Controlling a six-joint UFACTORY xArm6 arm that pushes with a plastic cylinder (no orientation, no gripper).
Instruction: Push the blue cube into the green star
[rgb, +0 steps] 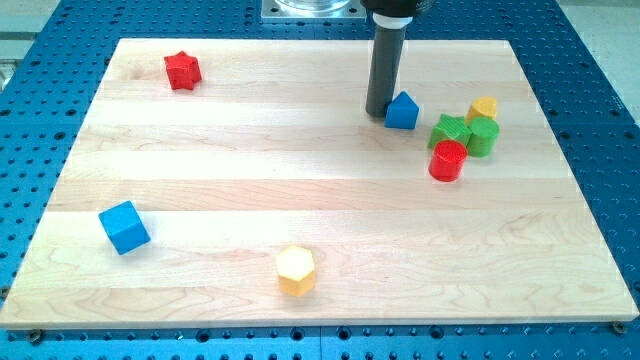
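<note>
The blue cube (124, 227) lies at the board's lower left, far from everything else. The green star (449, 129) lies at the view's right, in a tight cluster with other blocks. My tip (379, 113) is on the board at the upper middle, left of the green star. It touches or nearly touches the left side of a small blue pointed block (402, 111). The tip is far up and to the right of the blue cube.
A green cylinder (484, 137), a yellow block (483, 108) and a red cylinder (447, 161) crowd the green star. A red star (182, 71) lies at the upper left. A yellow hexagon (296, 270) lies near the bottom edge. The wooden board (250, 150) rests on a blue perforated table.
</note>
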